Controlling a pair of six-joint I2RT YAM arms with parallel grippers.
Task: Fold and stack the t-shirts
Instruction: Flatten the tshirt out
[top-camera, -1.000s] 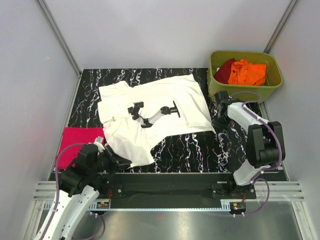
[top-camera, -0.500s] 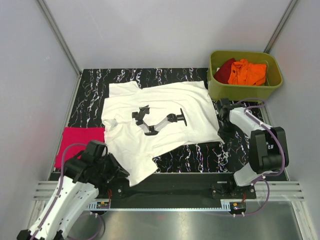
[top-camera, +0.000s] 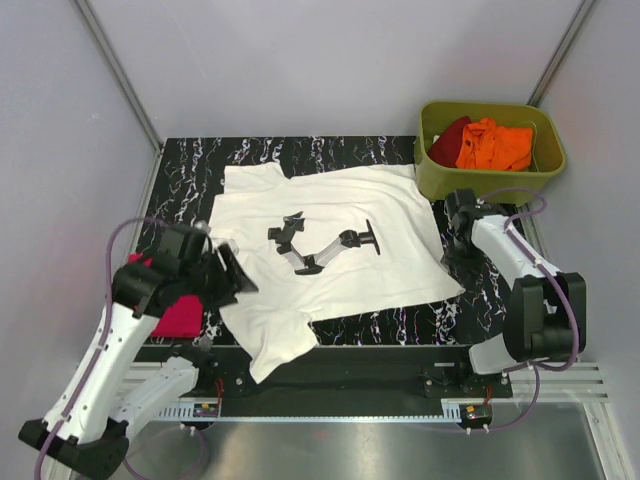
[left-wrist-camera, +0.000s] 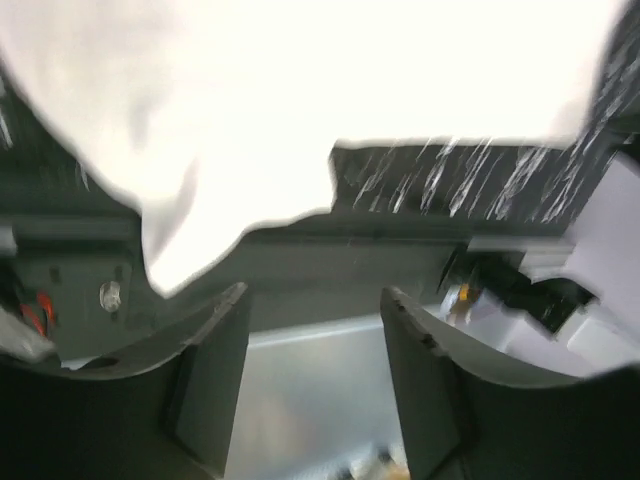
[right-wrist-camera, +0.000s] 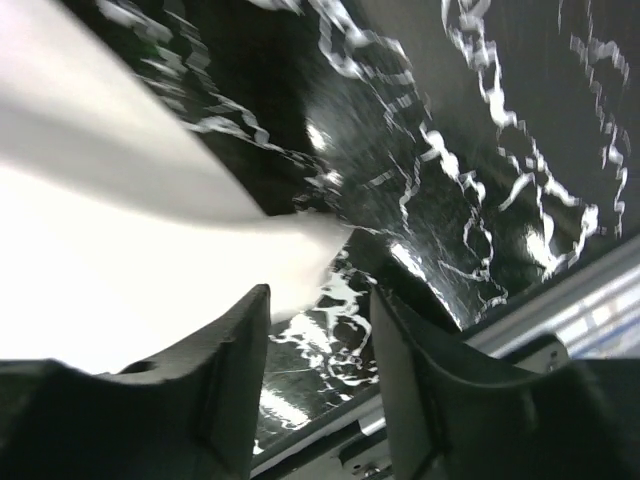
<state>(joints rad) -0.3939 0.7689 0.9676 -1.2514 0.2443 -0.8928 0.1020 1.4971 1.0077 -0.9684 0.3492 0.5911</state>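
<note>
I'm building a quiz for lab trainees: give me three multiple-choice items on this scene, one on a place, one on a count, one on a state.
1. Where does the olive-green plastic tub stand? A. far right table corner B. near left corner C. table centre
2. How many cloth shirts lie in it? A. one B. two C. four
3. The left pincer is: A. shut on a sleeve B. open and empty C. shut on the tub rim
Answers: 1 A, it sits top right in the overhead view; 2 B, an orange shirt and a dark red shirt; 3 B, its fingers stand apart with nothing between.
</note>
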